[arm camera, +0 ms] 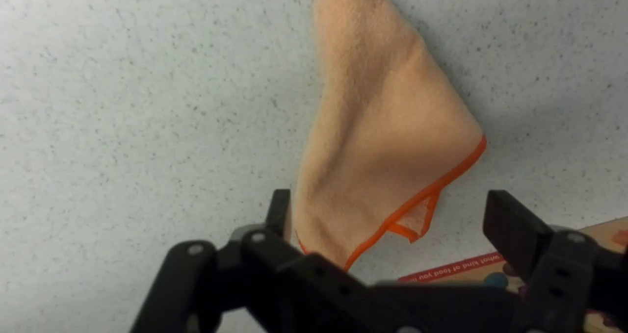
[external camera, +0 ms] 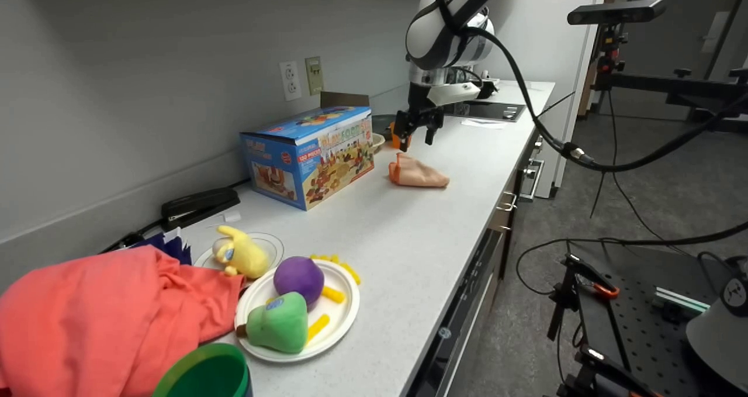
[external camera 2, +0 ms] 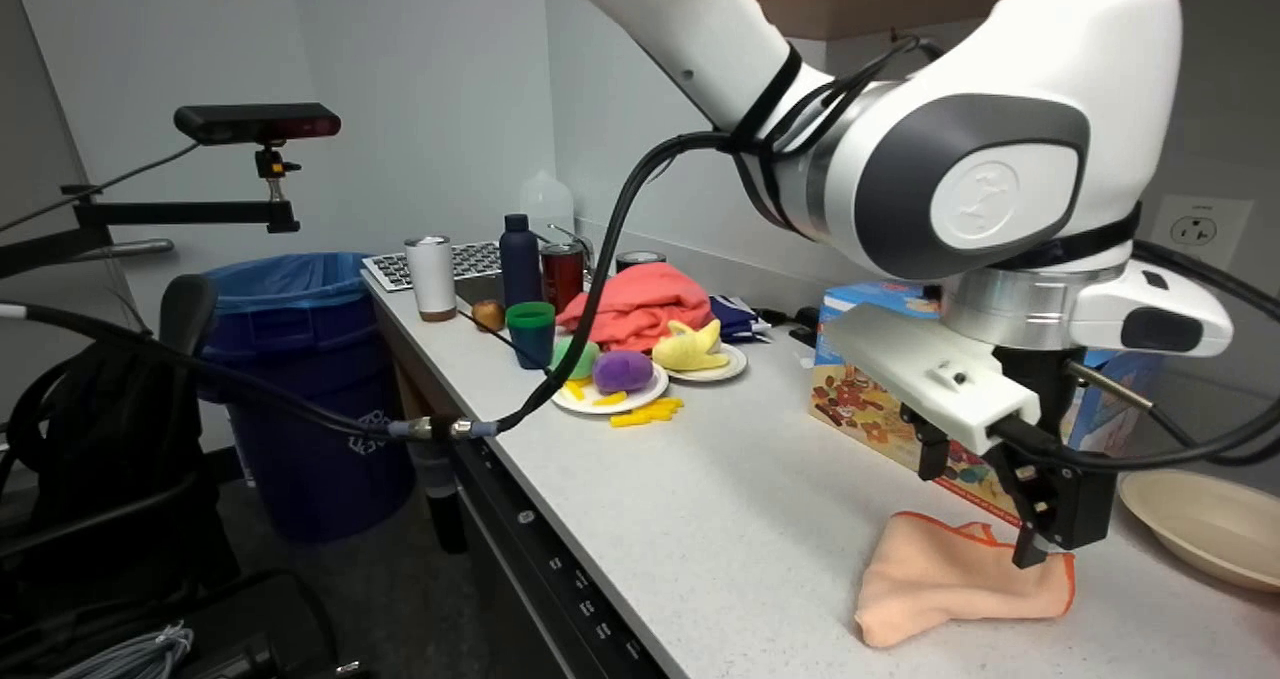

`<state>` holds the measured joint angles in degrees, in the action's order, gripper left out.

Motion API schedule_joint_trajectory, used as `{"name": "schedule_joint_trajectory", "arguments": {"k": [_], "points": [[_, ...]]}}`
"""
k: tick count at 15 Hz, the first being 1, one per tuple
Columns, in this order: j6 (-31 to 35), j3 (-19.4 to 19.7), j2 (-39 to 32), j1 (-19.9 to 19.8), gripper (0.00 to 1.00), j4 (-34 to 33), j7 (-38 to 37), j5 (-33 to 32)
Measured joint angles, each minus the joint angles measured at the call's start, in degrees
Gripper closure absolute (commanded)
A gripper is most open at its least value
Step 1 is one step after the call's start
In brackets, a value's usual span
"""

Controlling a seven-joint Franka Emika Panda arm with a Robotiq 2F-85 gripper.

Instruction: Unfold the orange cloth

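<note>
The orange cloth (external camera: 418, 173) is pale orange with a bright orange hem and lies folded and crumpled on the counter. It also shows in an exterior view (external camera 2: 950, 584) and in the wrist view (arm camera: 382, 127). In the wrist view its hem runs diagonally, and a small hemmed corner pokes out from under the fold. My gripper (external camera: 417, 142) is open and empty above the cloth's hemmed end, also in an exterior view (external camera 2: 978, 517). In the wrist view the fingers (arm camera: 391, 195) stand wide apart on either side of the hemmed end. The gripper body hides the cloth's lowest tip there.
A play food box (external camera: 336, 163) stands against the wall beside the cloth. A beige bowl (external camera 2: 1200, 534) is near the gripper. A white plate (external camera: 345, 327) with plush toys, a coral cloth (external camera: 99, 321) and a green cup (external camera: 204, 373) are farther along the counter.
</note>
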<state>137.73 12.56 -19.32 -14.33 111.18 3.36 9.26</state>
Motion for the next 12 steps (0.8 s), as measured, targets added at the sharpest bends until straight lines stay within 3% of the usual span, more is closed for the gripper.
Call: {"name": "schedule_joint_trajectory", "arguments": {"k": [7, 8, 10, 12], "points": [[0.1, -5.2, -8.1, -9.9, 0.00, -7.5, 16.6, 10.9], [0.1, -5.8, -9.1, -10.9, 0.04, -8.5, 17.6, 11.5], [-0.1, -6.9, -11.0, -12.3, 0.29, -10.2, 19.0, 11.9], [-0.2, -7.9, -12.4, -13.1, 0.45, -11.6, 19.5, 11.9]]}}
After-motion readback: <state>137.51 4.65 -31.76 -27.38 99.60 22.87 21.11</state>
